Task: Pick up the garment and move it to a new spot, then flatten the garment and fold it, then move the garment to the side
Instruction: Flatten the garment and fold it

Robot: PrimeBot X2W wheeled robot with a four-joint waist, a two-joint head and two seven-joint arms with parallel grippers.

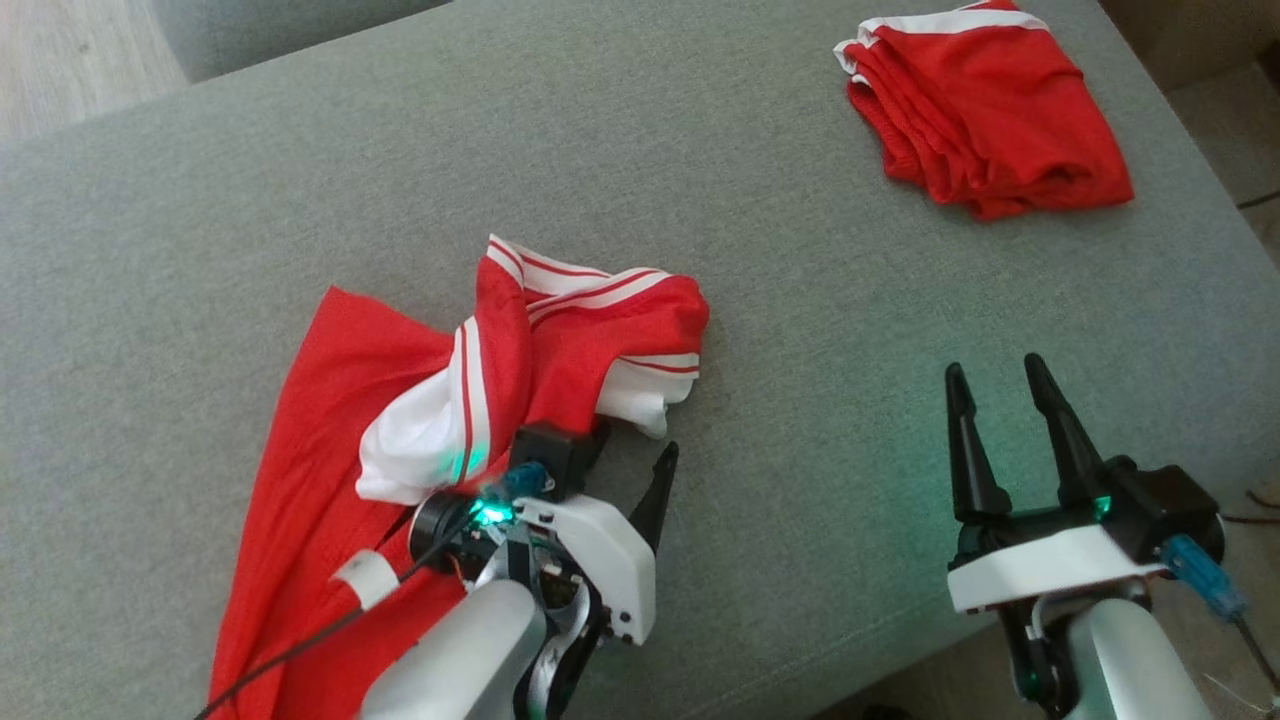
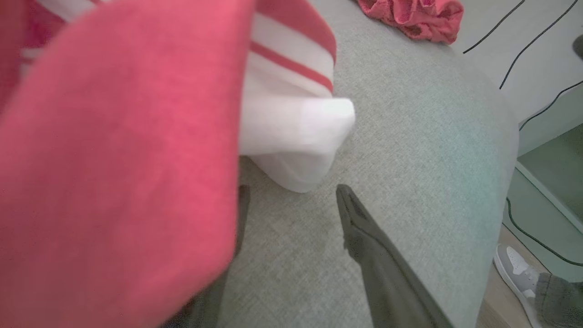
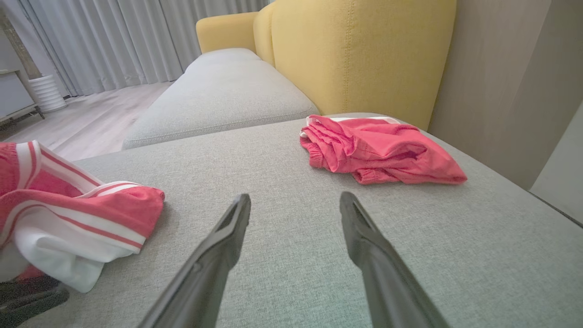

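A crumpled red garment (image 1: 330, 450) with white striped sleeves lies on the grey sofa cushion (image 1: 820, 330), left of centre. My left gripper (image 1: 635, 445) is at its near right edge, open. In the left wrist view, red cloth (image 2: 118, 159) drapes over the left finger, and a white sleeve end (image 2: 296, 136) lies just ahead of the left gripper (image 2: 294, 191). My right gripper (image 1: 995, 368) hovers open and empty over bare cushion to the right. In the right wrist view, the right gripper (image 3: 295, 198) points between the crumpled garment (image 3: 68, 214) and a folded one.
A second red garment (image 1: 985, 105) (image 3: 378, 150) lies folded at the far right corner of the cushion. A yellow sofa back (image 3: 355, 54) and another grey seat (image 3: 218, 95) stand beyond. A person's shoe (image 2: 519, 269) and cables are on the floor past the cushion's edge.
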